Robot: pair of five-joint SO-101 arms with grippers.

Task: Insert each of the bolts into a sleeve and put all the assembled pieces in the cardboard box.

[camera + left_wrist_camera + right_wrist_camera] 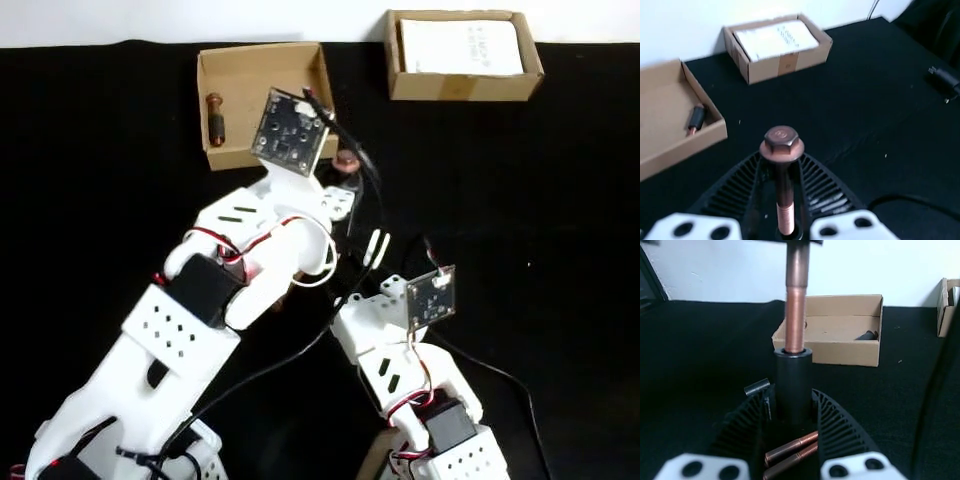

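Observation:
My left gripper [781, 165] is shut on a copper bolt [783, 150] with its hex head toward the camera. In the high view the bolt head [345, 160] shows just past the left gripper [340, 188]. My right gripper [790, 401] is shut on an upright black sleeve [791, 382]. The bolt shank [796, 305] comes down from above, and its tip sits in the sleeve's mouth. Two more copper bolts [790, 449] lie on the black table under the right gripper. The cardboard box [262, 75] at the back holds one assembled piece [214, 118].
A second cardboard box [465, 86] with a white sheet inside stands at the back right. A small silvery piece [757, 386] lies beside the sleeve. Black cables [500, 375] run over the table between and behind the arms.

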